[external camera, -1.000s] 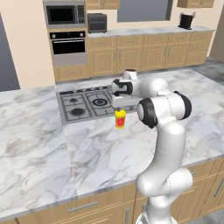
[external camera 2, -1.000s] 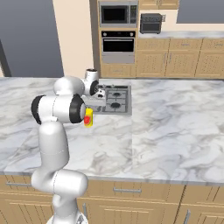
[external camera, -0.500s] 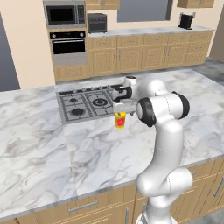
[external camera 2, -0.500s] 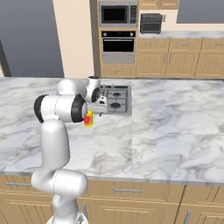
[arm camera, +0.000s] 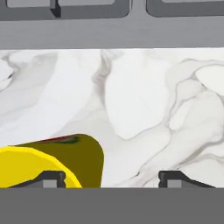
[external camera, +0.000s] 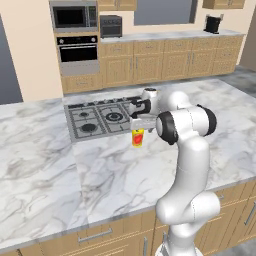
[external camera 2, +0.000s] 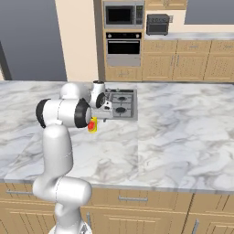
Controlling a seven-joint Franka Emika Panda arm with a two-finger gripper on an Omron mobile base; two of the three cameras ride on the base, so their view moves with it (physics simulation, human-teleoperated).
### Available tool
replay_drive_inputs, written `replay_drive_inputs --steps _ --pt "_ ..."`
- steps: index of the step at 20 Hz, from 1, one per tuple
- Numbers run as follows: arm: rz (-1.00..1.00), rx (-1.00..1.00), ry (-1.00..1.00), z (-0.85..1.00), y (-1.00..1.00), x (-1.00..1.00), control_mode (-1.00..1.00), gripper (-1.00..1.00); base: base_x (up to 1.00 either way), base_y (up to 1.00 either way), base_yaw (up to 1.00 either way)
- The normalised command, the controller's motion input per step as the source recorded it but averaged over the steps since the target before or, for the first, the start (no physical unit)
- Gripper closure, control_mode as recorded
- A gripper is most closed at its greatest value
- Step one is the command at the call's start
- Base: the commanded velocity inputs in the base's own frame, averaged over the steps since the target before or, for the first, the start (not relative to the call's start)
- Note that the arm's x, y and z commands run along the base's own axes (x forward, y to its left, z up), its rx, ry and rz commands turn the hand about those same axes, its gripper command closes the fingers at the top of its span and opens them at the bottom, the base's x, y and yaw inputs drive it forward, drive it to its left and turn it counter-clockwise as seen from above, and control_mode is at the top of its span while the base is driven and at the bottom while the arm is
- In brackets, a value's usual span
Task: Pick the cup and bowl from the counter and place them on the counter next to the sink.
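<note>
The small yellow cup point(external camera: 137, 138) with its red patch stands upright on the white marble counter point(external camera: 115, 170), just in front of the stovetop. My gripper point(external camera: 137, 128) hangs directly over it, fingers pointing down and open. From the right the cup point(external camera 2: 93, 125) sits under the gripper point(external camera 2: 94, 119) beside the arm's elbow. In the hand view the cup point(arm camera: 48, 159) lies low at the left, overlapping the left fingertip point(arm camera: 51, 178), off centre from the gripper point(arm camera: 112, 179). The red bowl and the sink are out of view.
The grey gas stovetop point(external camera: 100, 117) with black burners lies right behind the cup; its front edge point(arm camera: 109, 26) crosses the top of the hand view. Bare marble point(external camera 2: 173, 128) spreads to the right. Oven and wooden cabinets point(external camera: 150, 65) line the back wall.
The hand has swung from over the stovetop's edge down and forward until it hangs just above the cup. The cup has not moved.
</note>
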Motion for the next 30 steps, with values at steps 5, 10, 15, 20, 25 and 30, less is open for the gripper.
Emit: replay_drive_inputs --steps 5,10,15,20,25,30 --pt "0.00 0.00 0.00 0.00 0.00 0.00 -1.00 1.00 0.00 0.00 0.00" --pt "0.00 0.00 0.00 0.02 0.02 -0.06 -1.00 1.00 0.00 0.00 0.00" --pt "0.01 0.03 -0.04 0.55 0.00 -0.30 -1.00 1.00 0.00 0.00 0.00" --pt "0.00 0.09 -0.07 0.63 0.00 -0.59 -1.00 1.00 0.00 0.00 0.00" --pt "0.00 0.12 -0.09 0.41 -0.15 -1.00 -1.00 1.00 0.00 0.00 0.00" --pt "0.00 0.06 -0.01 0.44 -0.13 -1.00 -1.00 1.00 0.00 0.00 0.00"
